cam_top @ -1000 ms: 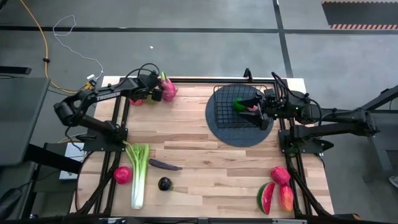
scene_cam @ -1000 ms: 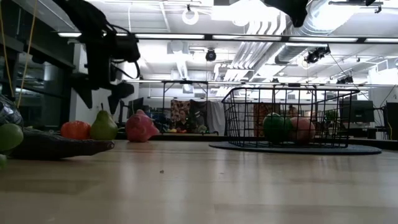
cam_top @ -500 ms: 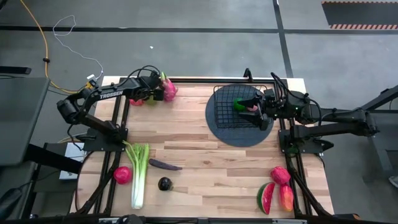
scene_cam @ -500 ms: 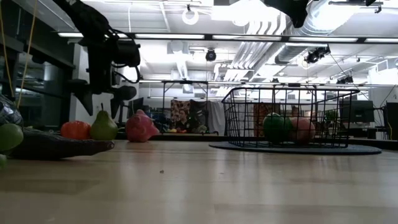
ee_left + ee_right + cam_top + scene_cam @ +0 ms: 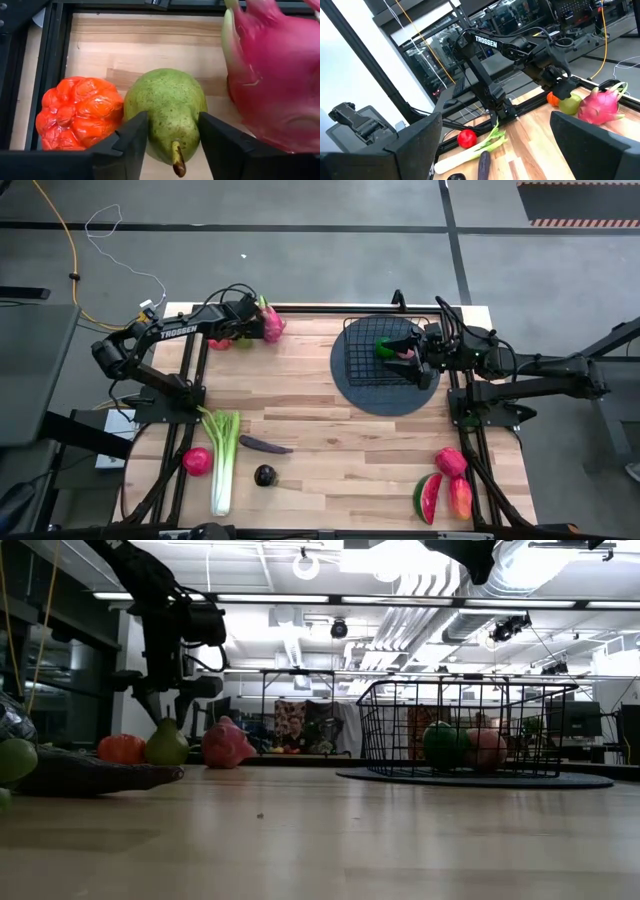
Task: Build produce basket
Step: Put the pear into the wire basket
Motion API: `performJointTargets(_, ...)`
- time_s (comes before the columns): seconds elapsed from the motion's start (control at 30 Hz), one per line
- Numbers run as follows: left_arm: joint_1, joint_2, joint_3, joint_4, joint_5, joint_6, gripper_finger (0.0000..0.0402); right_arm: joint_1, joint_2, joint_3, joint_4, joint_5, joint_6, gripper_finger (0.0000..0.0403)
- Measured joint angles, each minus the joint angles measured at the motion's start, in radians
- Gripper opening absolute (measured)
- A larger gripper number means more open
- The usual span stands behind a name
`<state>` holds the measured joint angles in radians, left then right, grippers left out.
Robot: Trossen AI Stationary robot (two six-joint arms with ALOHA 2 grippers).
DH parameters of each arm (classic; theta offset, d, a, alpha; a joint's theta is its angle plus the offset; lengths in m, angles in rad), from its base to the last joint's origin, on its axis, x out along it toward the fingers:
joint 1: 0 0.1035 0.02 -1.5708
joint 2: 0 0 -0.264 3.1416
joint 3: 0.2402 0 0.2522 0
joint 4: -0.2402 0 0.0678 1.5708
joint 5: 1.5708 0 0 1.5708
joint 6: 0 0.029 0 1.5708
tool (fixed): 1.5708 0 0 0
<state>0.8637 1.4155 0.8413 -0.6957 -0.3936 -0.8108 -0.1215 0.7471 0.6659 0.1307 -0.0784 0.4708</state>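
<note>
1. Your left gripper (image 5: 172,145) had its fingers (image 5: 127,145) hugging the green pear (image 5: 167,112), touching both sides.
2. Pear sat between the orange fruit (image 5: 80,112) and dragon fruit (image 5: 275,80) at the desk's (image 5: 330,430) far edge.
3. Your right gripper (image 5: 415,352) hung over the basket (image 5: 385,360), fingers spread wide.

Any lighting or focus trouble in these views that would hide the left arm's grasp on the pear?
Low view: bright ceiling strips backlight the scene, so the left gripper reads as a dark silhouette over the pear. Left wrist view: evenly lit, the pear sharp between the fingers, the dragon fruit cropped at the edge. High view: even light, but the arm hides the pear.
</note>
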Motion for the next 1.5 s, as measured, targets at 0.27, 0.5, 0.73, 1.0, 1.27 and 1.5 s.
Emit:
performJointTargets(0.27, 0.0, -0.001, 0.0, -0.003, 0.0, 0.012, 0.0139, 0.0, 0.0, 0.0, 0.0, 0.0, 0.0, 0.0362)
performJointTargets(0.5, 0.0, -0.12, -0.001, 0.02, 0.017, 0.077, 0.0113, 0.0, 0.0, 0.0, -0.001, 0.0, 0.0, 0.0362)
performJointTargets(0.73, -0.018, -0.393, -0.001, 0.098, 0.021, 0.176, 0.011, -0.001, 0.0, 0.0, -0.011, 0.01, -0.006, 0.0362)
performJointTargets(1.0, -0.197, -0.671, -0.001, 0.225, 0.136, 0.335, 0.0108, -0.001, 0.0, 0.0, -0.009, 0.049, -0.007, 0.0362)
performJointTargets(1.27, -0.552, -0.76, 0.0, 0.317, 0.186, 0.404, 0.0108, 0.0, 0.0, 0.0, 0.006, 0.052, -0.063, 0.0362)
performJointTargets(1.5, -0.858, -0.668, 0.0, 0.443, -0.028, 0.457, 0.0108, 0.0, 0.0, 0.0, 0.008, 0.051, -0.086, 0.0362)
